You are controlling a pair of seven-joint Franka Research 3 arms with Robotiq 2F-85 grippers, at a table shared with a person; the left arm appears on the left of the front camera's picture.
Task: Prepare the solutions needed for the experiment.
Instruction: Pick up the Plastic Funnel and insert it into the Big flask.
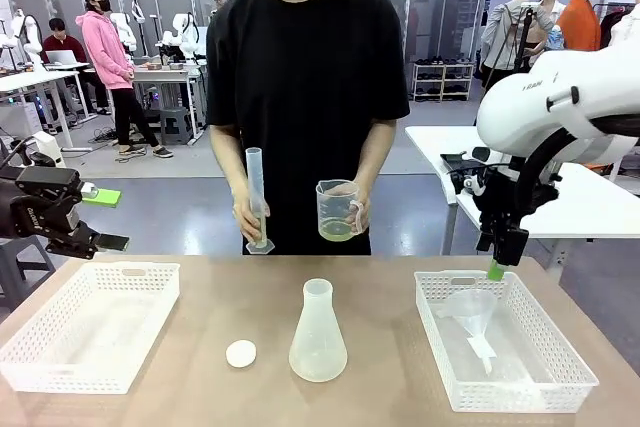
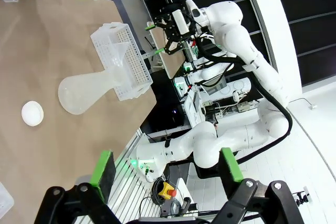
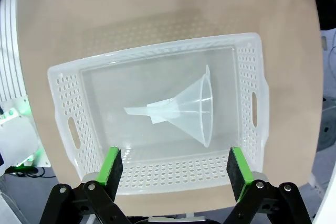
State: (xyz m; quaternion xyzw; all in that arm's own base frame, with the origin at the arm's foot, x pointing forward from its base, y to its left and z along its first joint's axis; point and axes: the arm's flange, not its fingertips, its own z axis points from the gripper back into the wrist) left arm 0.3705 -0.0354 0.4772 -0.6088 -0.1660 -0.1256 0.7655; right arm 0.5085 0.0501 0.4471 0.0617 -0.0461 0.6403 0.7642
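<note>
Early stage: flask [image 1: 318, 332] near front edge of table [image 1: 200, 377] apparently empty; solution [image 1: 336, 231] in person's jug [image 1: 338, 205]; left gripper [image 2: 168, 167] and right gripper [image 3: 177, 164] wide, empty.

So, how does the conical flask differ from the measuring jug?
The flask stands on the table; the jug is held in the person's hand. The flask is frosted with a narrow neck; the jug is clear, wide-mouthed and holds yellowish liquid. Both are upright.

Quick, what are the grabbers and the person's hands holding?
Left gripper: open, empty.
Right gripper: open, empty.
One hand: holds cylinder.
Other hand: holds jug.
</note>
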